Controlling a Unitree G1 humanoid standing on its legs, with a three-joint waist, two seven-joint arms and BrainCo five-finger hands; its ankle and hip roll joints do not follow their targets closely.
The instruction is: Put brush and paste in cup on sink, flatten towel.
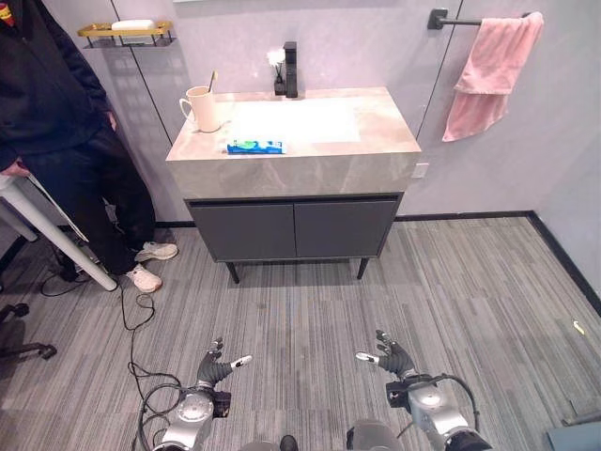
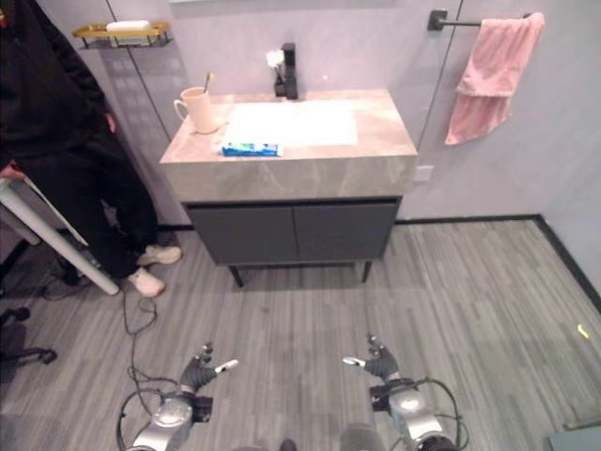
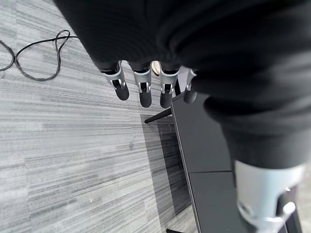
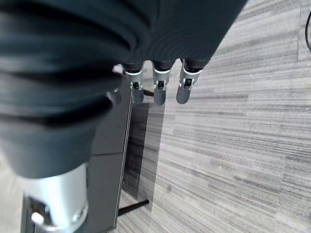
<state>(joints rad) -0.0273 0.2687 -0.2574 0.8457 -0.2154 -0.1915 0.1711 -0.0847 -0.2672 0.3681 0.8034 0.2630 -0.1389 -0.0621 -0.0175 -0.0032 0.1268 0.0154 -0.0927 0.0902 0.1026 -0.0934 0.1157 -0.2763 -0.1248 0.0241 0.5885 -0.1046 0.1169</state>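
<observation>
A cream cup [image 1: 202,107] stands on the left of the sink counter [image 1: 376,150], with a brush handle [image 1: 213,81] sticking out of it. A blue and green paste tube [image 1: 254,147] lies flat near the counter's front edge. A pink towel [image 1: 490,73] hangs bunched and uneven from a dark wall bar at the upper right. My left hand [image 1: 213,367] and right hand [image 1: 395,358] hang low over the floor, far in front of the cabinet, both open and empty. Straight fingers [image 3: 142,87] show in the left wrist view, and likewise fingers [image 4: 158,82] in the right wrist view.
A person in dark clothes [image 1: 66,122] stands left of the sink by a white table leg [image 1: 56,235]. A black faucet [image 1: 289,69] rises behind the basin. A wall shelf [image 1: 125,34] hangs at the upper left. The dark cabinet [image 1: 293,228] sits under the counter.
</observation>
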